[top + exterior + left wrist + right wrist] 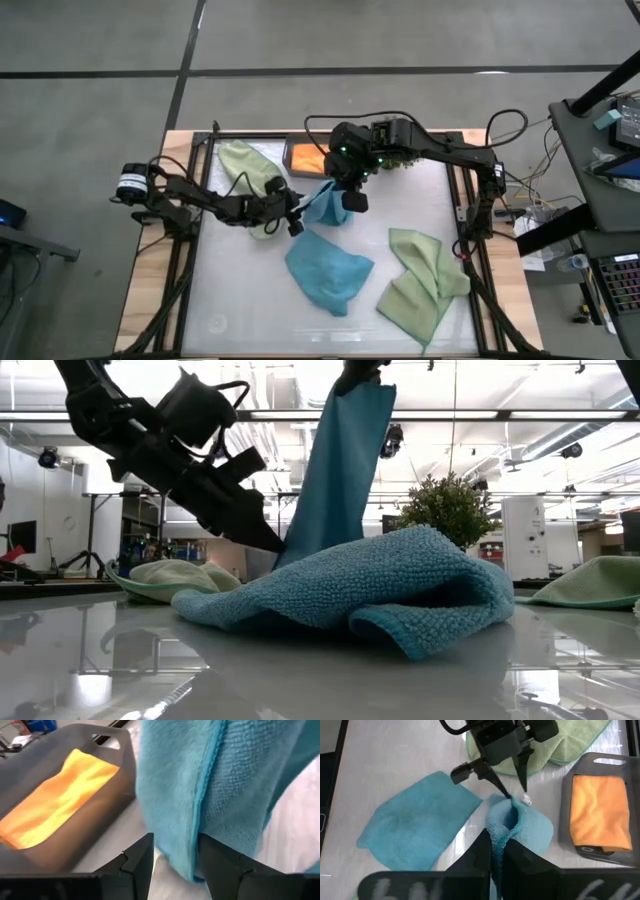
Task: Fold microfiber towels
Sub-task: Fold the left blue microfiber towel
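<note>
A teal-blue towel point(345, 470) hangs from my right gripper point(498, 857), which is shut on its top, high over the middle of the table. The towel's lower end point(527, 827) hangs clear above the table. My left gripper point(175, 865) is open and low, its fingers on either side of the towel's lower fold point(182, 835). A second teal-blue towel point(325, 270) lies crumpled toward the near side. One sage green towel point(420, 285) lies at the near right, another point(248, 165) at the far left. An orange towel point(305, 158) lies in the dark tray point(117, 780). My left gripper has the hanging towel's lower fold point(192, 850) between its open fingers; the cloth lies against the inner side of one finger point(217, 857), and a gap shows at the other. My right gripper pinches the towel's upper end point(498, 842) between its two fingers, slanting down from above. Several gathered layers show there. The towel hangs below, its lower end off the table.
The dark tray point(288, 150) stands at the far edge, just behind my left gripper point(296, 218). A small potted plant point(450, 510) stands at the far edge under the right arm. Bare table shows at the near left.
</note>
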`<state>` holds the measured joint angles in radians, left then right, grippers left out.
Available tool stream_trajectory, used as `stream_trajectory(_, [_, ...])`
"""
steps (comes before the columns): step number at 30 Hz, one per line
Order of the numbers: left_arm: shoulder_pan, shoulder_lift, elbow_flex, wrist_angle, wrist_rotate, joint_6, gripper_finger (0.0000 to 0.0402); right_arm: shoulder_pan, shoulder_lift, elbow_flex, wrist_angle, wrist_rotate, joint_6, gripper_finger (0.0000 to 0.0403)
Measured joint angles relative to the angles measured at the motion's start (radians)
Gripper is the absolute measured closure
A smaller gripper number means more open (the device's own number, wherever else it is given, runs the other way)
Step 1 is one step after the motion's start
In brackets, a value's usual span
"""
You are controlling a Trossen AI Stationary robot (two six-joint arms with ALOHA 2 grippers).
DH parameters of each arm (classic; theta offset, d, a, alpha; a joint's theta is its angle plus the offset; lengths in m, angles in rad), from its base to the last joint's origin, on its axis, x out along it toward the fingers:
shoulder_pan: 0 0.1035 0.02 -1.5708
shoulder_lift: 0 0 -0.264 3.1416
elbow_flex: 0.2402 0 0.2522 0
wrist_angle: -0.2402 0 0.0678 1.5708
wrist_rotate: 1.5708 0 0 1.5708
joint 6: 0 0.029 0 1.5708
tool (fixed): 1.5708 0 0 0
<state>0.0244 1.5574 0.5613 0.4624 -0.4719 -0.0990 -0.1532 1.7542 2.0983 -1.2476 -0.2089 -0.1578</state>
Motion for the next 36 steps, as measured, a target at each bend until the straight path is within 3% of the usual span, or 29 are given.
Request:
stream_trajectory(22, [0.007,0.004,0.0,0.098,0.021,-0.048,0.0275,0.0,0.0,0.0,0.0,0.0,-0.01,0.0394])
stream_trajectory(33, [0.009,0.148,0.027,0.19,0.021,-0.028,0.0276,0.0,0.0,0.0,0.001,0.0,-0.018,0.0394])
stream_trajectory(36, [0.009,0.18,0.037,0.186,0.021,-0.025,0.0295,0.0,0.0,0.0,0.002,0.0,-0.021,0.0394])
